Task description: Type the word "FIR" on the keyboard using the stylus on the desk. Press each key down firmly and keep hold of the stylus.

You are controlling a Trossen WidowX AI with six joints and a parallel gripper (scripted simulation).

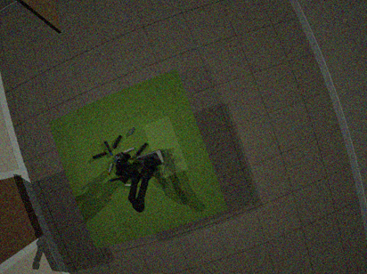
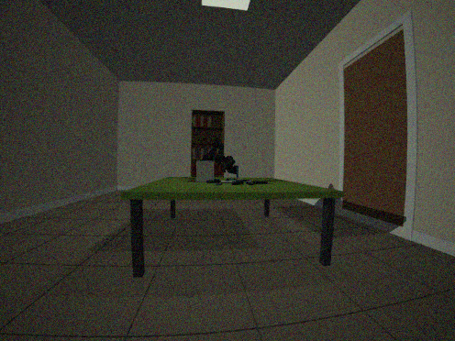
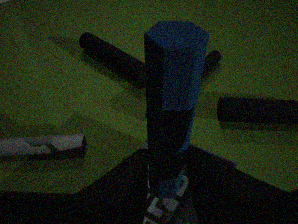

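In the wrist view my gripper is shut on the blue stylus, an upright faceted rod whose blunt end points up towards the camera. Part of the keyboard, dark with white key markings, shows below the stylus at the bottom edge. The stylus's lower tip is hard to see, so contact with a key cannot be told. In the top view the dark arm covers most of the keyboard. In the exterior view the gripper is low over the desk and the stylus is too small to make out.
Dark rods lie beyond and to the right of the stylus in the wrist view. A rod with a pale patterned surface lies at left. A pale box stands beside the arm on the green desk.
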